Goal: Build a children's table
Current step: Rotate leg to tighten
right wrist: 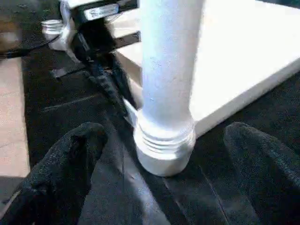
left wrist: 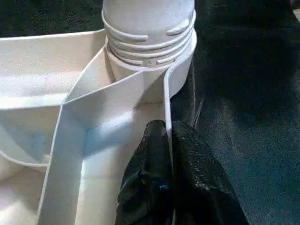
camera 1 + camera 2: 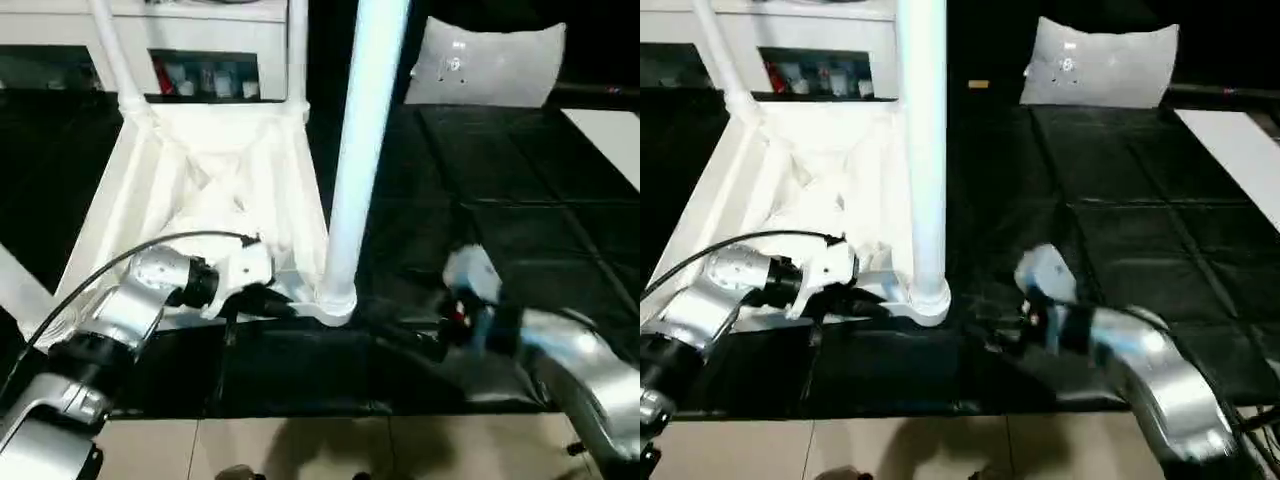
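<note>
Children's table top [image 3: 200, 190] — inverted on the black floor mat [image 3: 520, 200], ribs up. Near-right leg [image 3: 360, 150] stands in its corner socket [image 2: 150, 42]. Left tool [image 2: 168, 140] clenched on the rim wall, steadying it; right tool [image 1: 164, 154] released, open short of the leg.

Upright leg [image 3: 362, 150] blocks middle; black mat [image 3: 520, 210] beyond free.

Upturned white table top [image 3: 200, 190], upright leg [image 3: 358, 150] in corner socket
</note>
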Tool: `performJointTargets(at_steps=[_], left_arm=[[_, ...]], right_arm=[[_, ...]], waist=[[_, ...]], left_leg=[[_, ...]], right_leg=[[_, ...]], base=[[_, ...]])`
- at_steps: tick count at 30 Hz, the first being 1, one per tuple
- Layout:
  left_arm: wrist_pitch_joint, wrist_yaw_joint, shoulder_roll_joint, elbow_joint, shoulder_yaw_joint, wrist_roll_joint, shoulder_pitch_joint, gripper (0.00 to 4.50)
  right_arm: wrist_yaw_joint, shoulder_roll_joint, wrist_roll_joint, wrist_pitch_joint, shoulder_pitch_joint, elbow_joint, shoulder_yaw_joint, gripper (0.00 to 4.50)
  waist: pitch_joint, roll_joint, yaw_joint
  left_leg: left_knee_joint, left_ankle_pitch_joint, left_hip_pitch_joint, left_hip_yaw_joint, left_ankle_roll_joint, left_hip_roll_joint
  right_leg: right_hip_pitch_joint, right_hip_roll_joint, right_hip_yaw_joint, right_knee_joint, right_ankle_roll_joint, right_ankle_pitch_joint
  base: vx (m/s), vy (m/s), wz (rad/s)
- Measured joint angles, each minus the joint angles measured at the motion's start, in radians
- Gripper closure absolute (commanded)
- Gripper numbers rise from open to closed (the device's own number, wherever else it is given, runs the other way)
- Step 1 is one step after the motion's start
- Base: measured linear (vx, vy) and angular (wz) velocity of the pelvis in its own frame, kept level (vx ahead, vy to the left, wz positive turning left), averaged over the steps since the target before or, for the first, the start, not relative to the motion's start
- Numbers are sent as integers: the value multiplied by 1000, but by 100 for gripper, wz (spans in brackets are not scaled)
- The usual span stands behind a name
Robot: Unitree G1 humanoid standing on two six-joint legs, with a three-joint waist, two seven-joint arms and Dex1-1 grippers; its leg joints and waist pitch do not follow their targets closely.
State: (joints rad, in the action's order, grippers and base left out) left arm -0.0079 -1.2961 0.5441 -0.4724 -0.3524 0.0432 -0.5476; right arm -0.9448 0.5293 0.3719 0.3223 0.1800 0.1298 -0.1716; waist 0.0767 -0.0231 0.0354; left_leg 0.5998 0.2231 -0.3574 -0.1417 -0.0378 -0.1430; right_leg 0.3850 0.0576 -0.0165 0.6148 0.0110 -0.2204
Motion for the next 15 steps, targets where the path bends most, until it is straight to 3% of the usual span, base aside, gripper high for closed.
performJointTargets(at_steps=[6, 7, 9, 15], left_arm=[[-20, -97, 28, 78, -23, 24, 39, 444], [-21, -112, 29, 93, -32, 26, 44, 450], [-21, -133, 29, 113, -47, 26, 48, 450], [-23, -144, 26, 132, -56, 20, 47, 450]], right_arm=[[-171, 6, -10, -68, 104, -131, -56, 0], [-197, 5, -14, -81, 127, -162, -67, 27], [-237, 2, -21, -100, 160, -213, -80, 27], [-332, -20, -22, -114, 208, -295, -115, 74]], waist=[[2, -4, 13], [3, -5, 18], [4, -7, 24], [8, -13, 24]], left_leg=[[1, 3, -1, -2, 4, 0], [1, 3, -1, -3, 4, 0], [2, 2, -1, -4, 5, 0], [3, 1, 0, -8, 6, -2]], right_leg=[[0, 1, 0, 0, 5, -3], [0, 2, 0, 0, 5, -3], [0, 2, 0, 0, 5, -3], [0, 3, 0, 1, 7, -2]], base=[[0, 0, 0], [0, 0, 0], [0, 0, 0], [0, 0, 0]])
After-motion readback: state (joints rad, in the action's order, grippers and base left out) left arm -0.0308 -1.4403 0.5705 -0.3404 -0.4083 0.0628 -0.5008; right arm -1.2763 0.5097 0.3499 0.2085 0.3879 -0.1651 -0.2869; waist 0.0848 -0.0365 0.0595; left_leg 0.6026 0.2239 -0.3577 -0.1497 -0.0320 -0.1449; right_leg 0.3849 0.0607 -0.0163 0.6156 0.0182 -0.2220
